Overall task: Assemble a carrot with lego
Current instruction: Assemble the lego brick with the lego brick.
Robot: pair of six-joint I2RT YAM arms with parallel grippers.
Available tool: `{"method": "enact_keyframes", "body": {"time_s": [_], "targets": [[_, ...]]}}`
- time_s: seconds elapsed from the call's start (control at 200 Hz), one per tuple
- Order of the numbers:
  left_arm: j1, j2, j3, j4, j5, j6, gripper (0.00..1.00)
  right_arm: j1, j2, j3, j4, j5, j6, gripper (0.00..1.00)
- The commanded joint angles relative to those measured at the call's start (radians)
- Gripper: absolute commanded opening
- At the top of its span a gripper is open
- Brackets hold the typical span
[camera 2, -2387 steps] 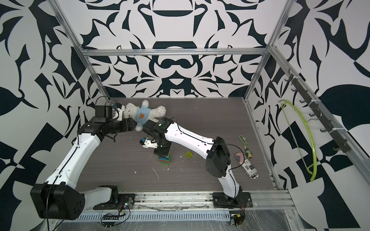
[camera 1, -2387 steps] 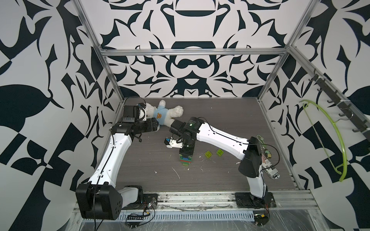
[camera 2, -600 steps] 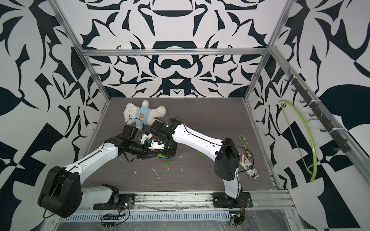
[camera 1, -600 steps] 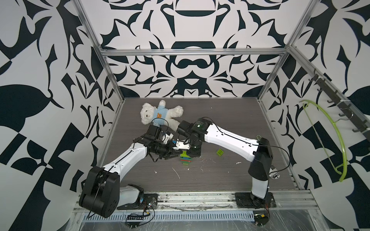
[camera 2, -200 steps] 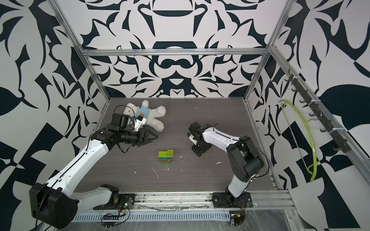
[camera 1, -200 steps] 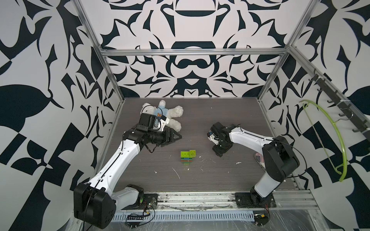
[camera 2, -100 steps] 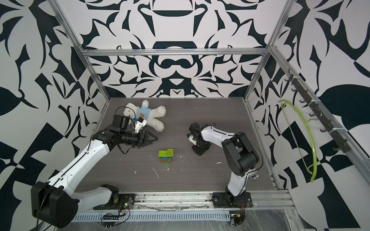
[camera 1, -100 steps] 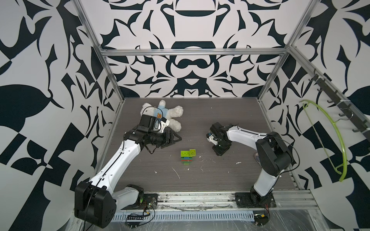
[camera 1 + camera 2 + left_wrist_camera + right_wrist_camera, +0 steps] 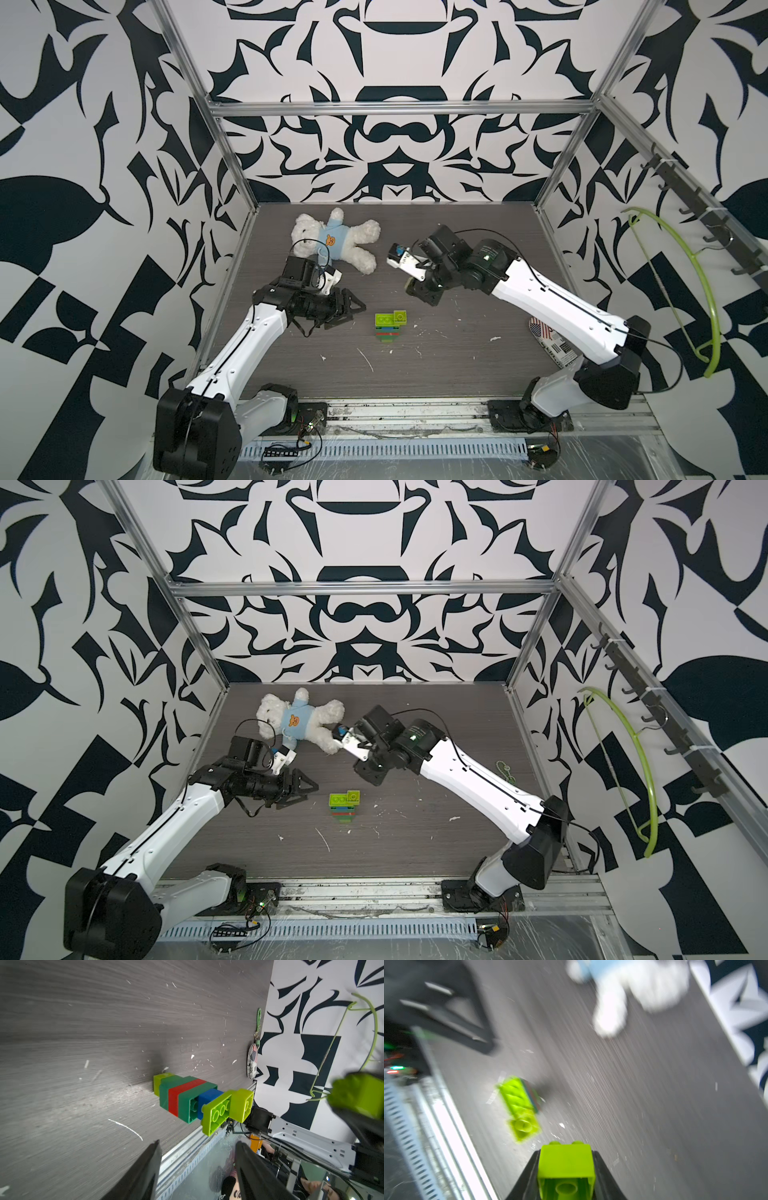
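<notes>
Since a second ago, the right gripper [image 9: 566, 1153] is raised off the table [image 9: 457, 361], fingers clamped on a lime brick [image 9: 566, 1164]. Nearest, the carrot [image 9: 390, 326] is stood upright mid-table; near it, the left gripper [image 9: 357, 307] is held with fingers apart, empty.

No word or number can be read. At the right of a top view, the striped trinket [image 9: 541, 331] carries a barcode-like label, too small to read. The teddy bear [image 9: 332, 245], upper middle, wears an orange face emblem on its shirt.
</notes>
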Motion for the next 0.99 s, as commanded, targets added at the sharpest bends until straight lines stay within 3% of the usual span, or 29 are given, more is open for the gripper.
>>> {"method": "enact_keyframes", "body": {"time_s": [0.0,0.145,0.35,0.99], "targets": [[0.097,-0.035,0.025,-0.064,-0.032,0.040,0.60,0.071,0.118,0.107,-0.166,-0.015,-0.090,0.23],[0.178,-0.055,0.015,-0.040,-0.087,0.003,0.61,0.133,0.255,0.239,-0.222,-0.023,-0.138,0.24],[0.300,-0.091,-0.042,0.038,-0.108,-0.057,0.62,0.153,0.368,0.290,-0.214,-0.039,-0.177,0.23],[0.300,-0.063,-0.054,0.052,-0.064,-0.046,0.61,0.147,0.484,0.385,-0.266,-0.018,-0.223,0.23]]}}
